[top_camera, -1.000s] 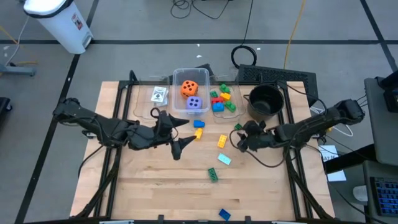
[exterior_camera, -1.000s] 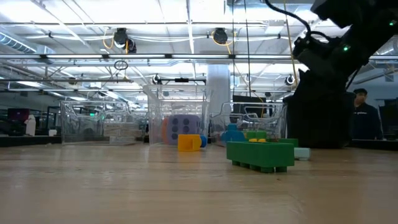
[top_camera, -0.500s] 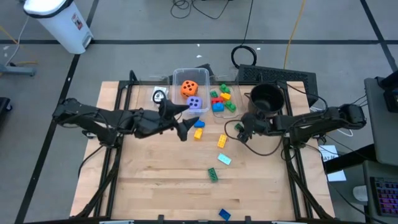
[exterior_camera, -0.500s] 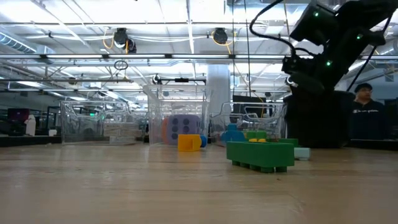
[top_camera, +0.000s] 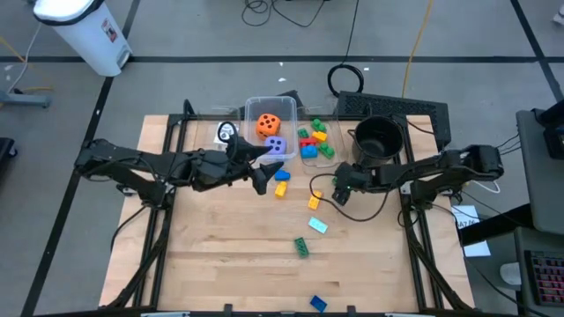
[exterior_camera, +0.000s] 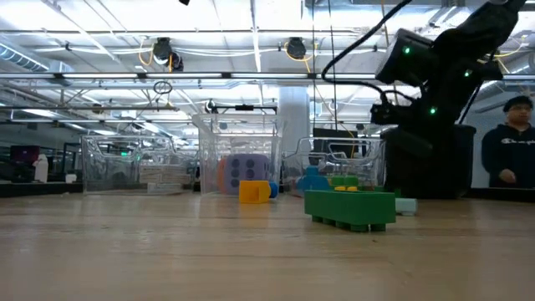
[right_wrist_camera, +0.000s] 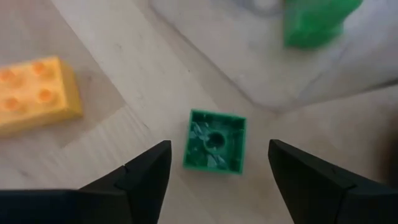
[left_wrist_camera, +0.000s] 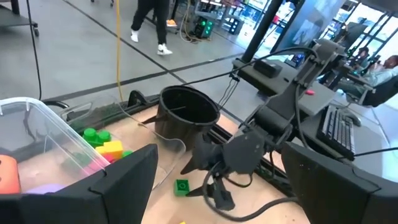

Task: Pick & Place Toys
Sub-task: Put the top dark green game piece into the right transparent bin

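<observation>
Right wrist view: my right hand hangs released over the small green brick, which lies on the surface near the black pot. Centre the brick between both fingers, descend squarely, then clench. My left hand, released, waits beside the bin.
</observation>
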Tool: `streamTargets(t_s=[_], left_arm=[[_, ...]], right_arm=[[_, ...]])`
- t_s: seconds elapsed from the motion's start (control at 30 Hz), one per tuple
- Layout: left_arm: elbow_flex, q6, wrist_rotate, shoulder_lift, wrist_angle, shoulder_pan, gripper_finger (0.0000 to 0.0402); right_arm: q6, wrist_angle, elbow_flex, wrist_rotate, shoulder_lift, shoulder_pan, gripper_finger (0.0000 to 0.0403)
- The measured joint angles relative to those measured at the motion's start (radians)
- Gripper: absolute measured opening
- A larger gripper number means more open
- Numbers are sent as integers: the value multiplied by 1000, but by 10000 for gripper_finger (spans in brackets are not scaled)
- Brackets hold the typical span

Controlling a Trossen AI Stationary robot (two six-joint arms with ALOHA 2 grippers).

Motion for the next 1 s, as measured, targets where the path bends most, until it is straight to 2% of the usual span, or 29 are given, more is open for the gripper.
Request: streamTargets(t_s=[0.27,0.63,0.87,1.0], left_arm=[[0,-13,1,0,-5,0,347],[0,42,2,0,-12,10,347],[0,52,9,0,-18,28,347],[0,55,28,0,-23,34,347]], right_arm=[[82,39,1,0,85,2,235],[75,115,0,-1,44,9,118],[79,120,0,-59,44,9,129],[125,146,1,-129,-6,10,138]])
